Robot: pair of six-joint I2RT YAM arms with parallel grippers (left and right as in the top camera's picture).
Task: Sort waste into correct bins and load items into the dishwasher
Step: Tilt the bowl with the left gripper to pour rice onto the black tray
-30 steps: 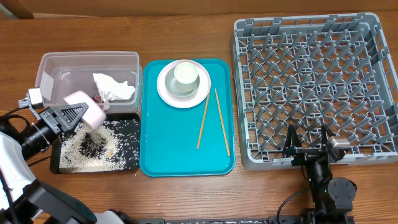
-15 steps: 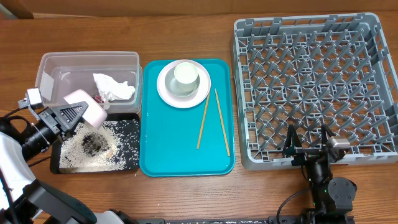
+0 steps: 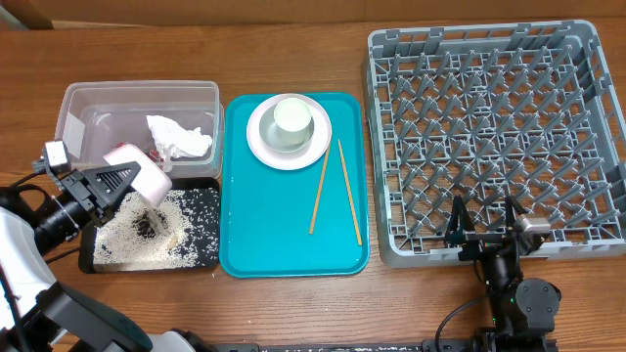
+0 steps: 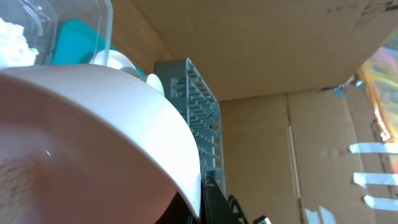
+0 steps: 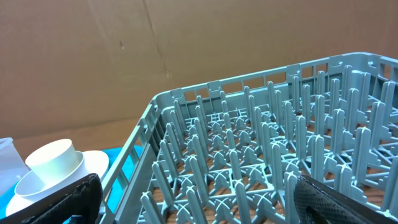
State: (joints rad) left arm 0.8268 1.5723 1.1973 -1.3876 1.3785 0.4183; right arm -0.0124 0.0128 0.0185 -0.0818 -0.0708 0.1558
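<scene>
Over the black tray (image 3: 214, 264) at the tabletop's left, a pink bowl (image 3: 137, 162) was held tilted by the left jaws clamped on it, with rice (image 3: 137, 246) heaped beneath; once emptied, it was judged due for the grey rack (image 3: 375, 147), beside which the right jaws were parked wide apart.

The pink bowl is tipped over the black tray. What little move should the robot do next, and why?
Probably tip the bowl a bit further, so whatever is left drops out. The left tool grips it tilted above the black tray, rice is piled underneath, and I cannot tell whether the bowl is empty.
</scene>
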